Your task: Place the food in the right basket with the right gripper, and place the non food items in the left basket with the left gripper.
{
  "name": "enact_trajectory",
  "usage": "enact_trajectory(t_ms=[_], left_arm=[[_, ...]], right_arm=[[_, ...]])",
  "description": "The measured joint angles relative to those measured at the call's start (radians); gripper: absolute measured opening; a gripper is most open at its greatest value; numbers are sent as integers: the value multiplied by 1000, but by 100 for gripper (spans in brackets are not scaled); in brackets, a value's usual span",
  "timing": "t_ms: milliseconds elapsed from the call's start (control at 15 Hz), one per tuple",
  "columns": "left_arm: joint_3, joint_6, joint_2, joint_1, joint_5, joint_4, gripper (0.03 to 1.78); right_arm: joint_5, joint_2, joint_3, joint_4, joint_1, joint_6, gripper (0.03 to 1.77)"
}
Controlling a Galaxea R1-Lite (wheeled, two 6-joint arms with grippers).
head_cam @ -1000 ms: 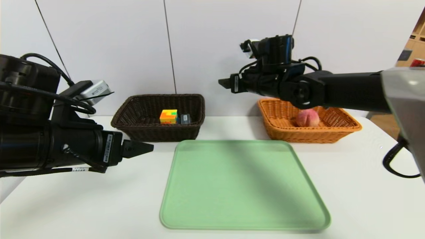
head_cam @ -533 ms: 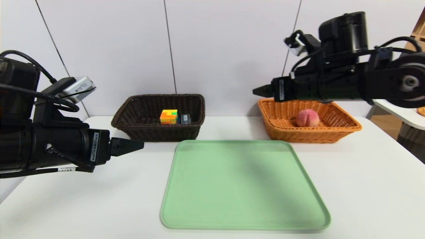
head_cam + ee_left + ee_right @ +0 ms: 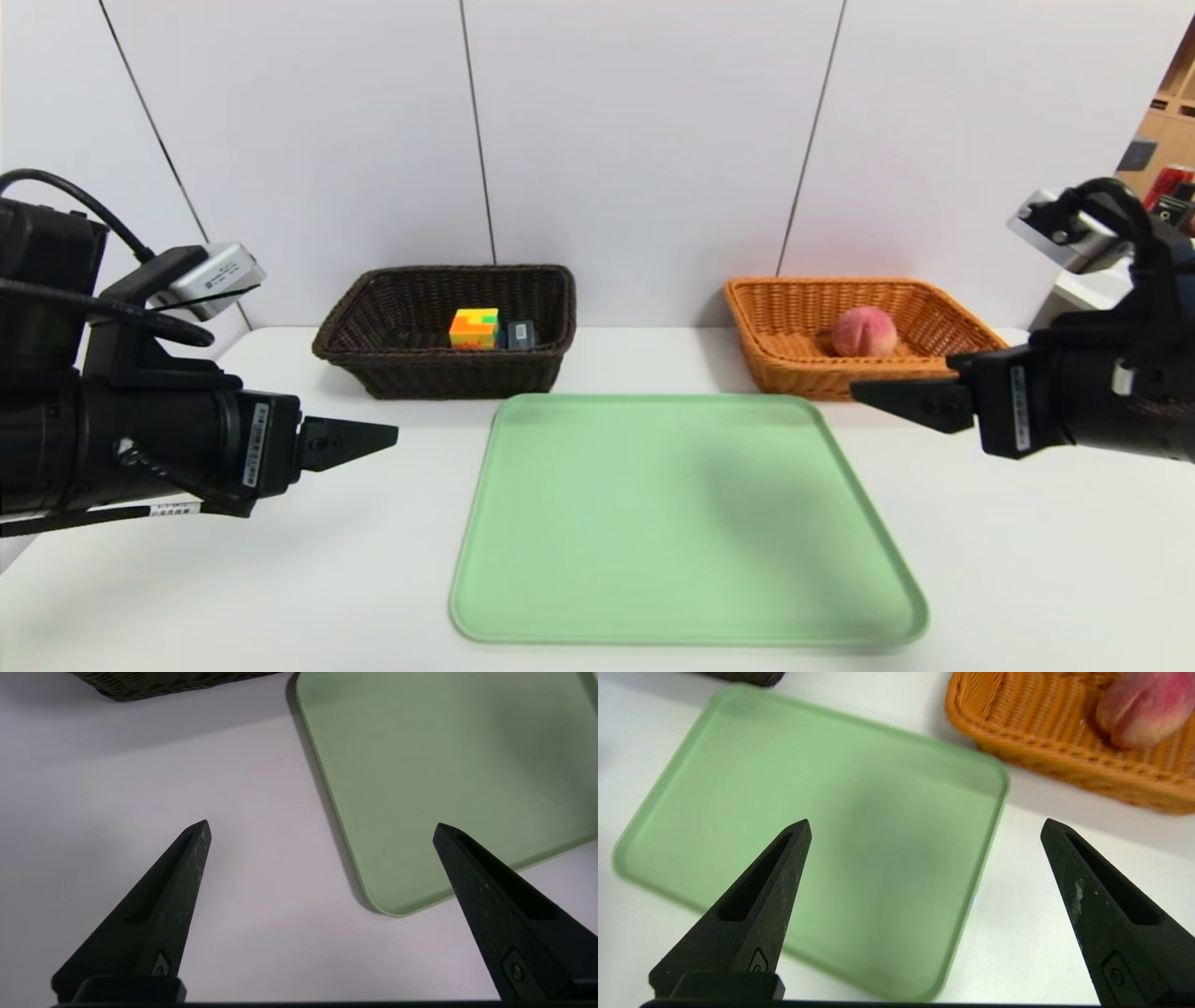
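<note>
the puzzle cube [image 3: 474,329] sits upright in the left basket [image 3: 448,367]

Head view: bright, even light; pale surface [image 3: 373,579] nearly white. Soft, blurry-edged shadow on the right half of the green tray [image 3: 691,523]; faint shading on the surface to the tray's left. Left wrist view: dimmer; dark shadow band along the tray's edge. Right wrist view: bright; tray's outline and peach [image 3: 1143,709] slightly blurred, diffuse shadow across tray's middle. Light source: outside all three views.
</note>
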Motion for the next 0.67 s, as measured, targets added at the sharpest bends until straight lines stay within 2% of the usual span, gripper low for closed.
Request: enact_trajectory(t_ms=[200, 533, 667], left_arm=[[39, 4, -45, -3, -1, 6, 169], [137, 20, -163, -5, 4, 10, 169], [197, 31, -221, -5, 43, 9, 169]], right_arm=[[25, -131, 82, 61, 6, 0, 169], [20, -339, 217, 91, 4, -1, 169], [19, -428, 258, 123, -1, -2, 169]])
